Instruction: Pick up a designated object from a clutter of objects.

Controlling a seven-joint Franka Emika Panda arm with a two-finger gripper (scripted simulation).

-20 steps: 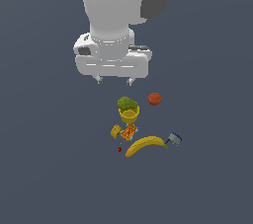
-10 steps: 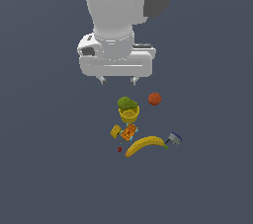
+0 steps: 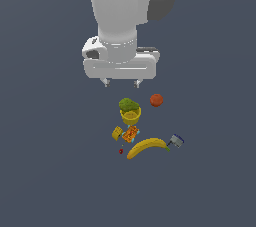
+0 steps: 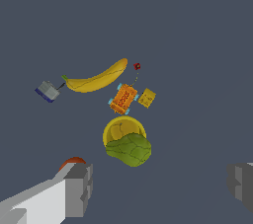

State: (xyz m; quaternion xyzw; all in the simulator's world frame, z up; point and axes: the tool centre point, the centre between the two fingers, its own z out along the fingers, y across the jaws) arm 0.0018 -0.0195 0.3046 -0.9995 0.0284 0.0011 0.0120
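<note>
The designated object, a smooth red-orange sphere (image 3: 156, 100), lies alone at the exterior view's right of the clutter; in the wrist view only its top (image 4: 73, 161) shows behind one finger (image 4: 78, 190). The clutter holds a green lumpy thing (image 3: 128, 104) on a yellow cup (image 3: 131, 116), an orange patterned box (image 3: 130, 133), a yellow block (image 3: 117, 132), a banana (image 3: 148, 146), a grey-blue piece (image 3: 176, 141) and a tiny dark-red berry (image 3: 121, 151). My gripper (image 3: 120, 84) hangs open above them, holding nothing, its fingers wide apart.
The items lie on a plain dark grey-blue surface (image 3: 210, 171). The white arm (image 3: 125, 16) rises straight above the gripper.
The arm and gripper have shifted slightly toward the exterior view's right. The objects have not moved.
</note>
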